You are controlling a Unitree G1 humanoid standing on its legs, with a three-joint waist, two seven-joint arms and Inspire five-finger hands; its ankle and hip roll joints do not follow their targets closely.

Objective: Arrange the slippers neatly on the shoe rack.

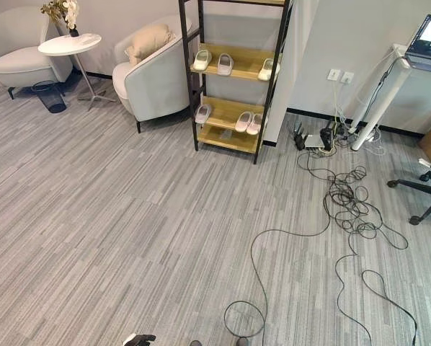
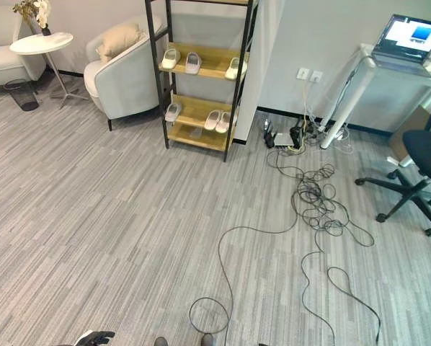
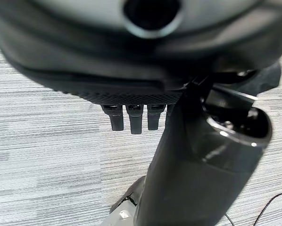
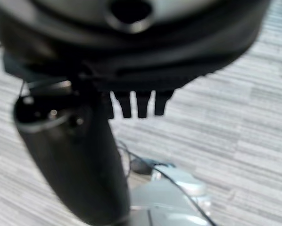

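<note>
No text, label, number or sign can be read anywhere. The laptop (image 2: 409, 37) at the upper right of the right eye view has a lit screen with a blue patch, too small to make out any writing. The slippers (image 1: 202, 60) on the rack (image 1: 233, 79) bear no legible marks.

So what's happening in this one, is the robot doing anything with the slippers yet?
Not yet. The robot stands well back from the shoe rack, which holds six slippers: three on the upper shelf, spaced apart, and three on the lower shelf, one alone and two side by side. The left hand and right hand hang over bare carpet with fingers straight, holding nothing. An armchair stands left of the rack.
</note>
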